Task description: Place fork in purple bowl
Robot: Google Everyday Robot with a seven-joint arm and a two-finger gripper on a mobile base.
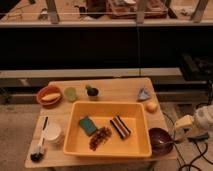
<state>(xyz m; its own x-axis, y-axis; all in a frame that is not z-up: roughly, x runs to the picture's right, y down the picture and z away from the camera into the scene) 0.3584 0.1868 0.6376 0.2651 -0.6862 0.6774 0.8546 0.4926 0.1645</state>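
The purple bowl (159, 140) stands on the table's front right corner, just right of the yellow tub. The fork (166, 143) is a thin pale streak lying across the bowl's opening, tines toward the bowl's middle and handle reaching out over the right rim. My gripper (179, 134), cream-coloured at the end of the white arm (202, 119), sits just right of the bowl well above rim height and is partly open, no longer holding the fork.
A large yellow tub (111, 148) holds a green sponge (88, 125), a striped item (120, 126) and brown bits. An orange bowl (49, 94), a green cup (70, 93), a dark cup (92, 92), a blue-grey item (144, 94), an orange fruit (151, 106), a white cup (52, 133) and a brush (38, 150) are also on the table.
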